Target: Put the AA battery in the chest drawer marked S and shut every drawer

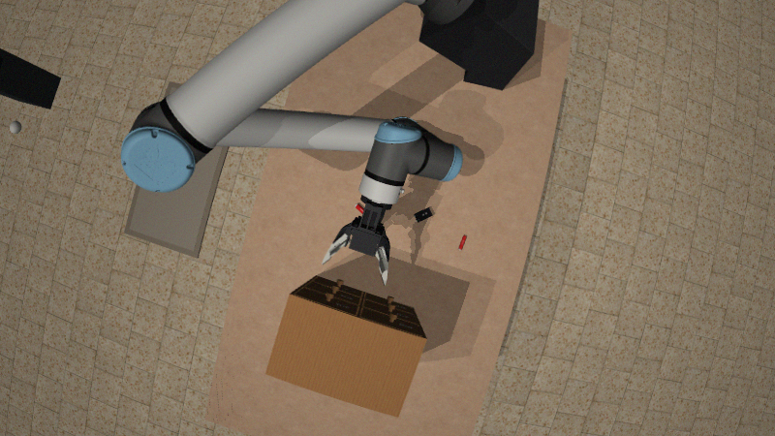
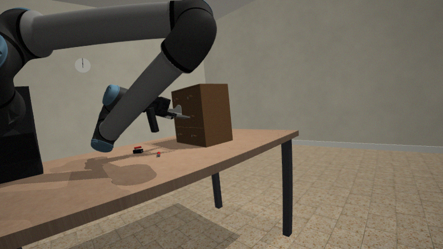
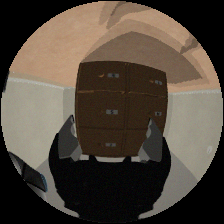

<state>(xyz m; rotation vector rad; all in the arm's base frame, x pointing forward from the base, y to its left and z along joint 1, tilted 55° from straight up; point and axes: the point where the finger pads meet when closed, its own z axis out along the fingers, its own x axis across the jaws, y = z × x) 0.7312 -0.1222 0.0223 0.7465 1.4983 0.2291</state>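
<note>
Right now, the claw (image 1: 355,273) (image 2: 185,112) (image 3: 111,117) is hovering in front of the chest (image 1: 347,347) (image 2: 217,114) (image 3: 102,100), its two fingers spreading wide apart and gripping nothing! The arm (image 1: 281,65) (image 2: 102,24) is reaching across from the upper part of the top frame, folding at its elbow over on the left.

And the chest is standing upright on the surface (image 1: 487,189) (image 2: 191,161) (image 3: 45,55), lower centre in the top frame, its knobbed drawer fronts facing the claw and every drawer appearing shut. The labels are showing too small to read, so drawer S isn't giving itself away.

Two red pieces are lying out there: one red piece (image 1: 462,242) (image 2: 137,147) right of centre in the top frame, the other red piece (image 1: 359,207) (image 2: 158,154) peeking out beside the wrist. Which one is being the AA battery, I cannot tell, but both are resting on the surface, outside the chest. A black block (image 1: 423,214) (image 2: 138,151) is sitting between them, well apart from the claw.
</note>
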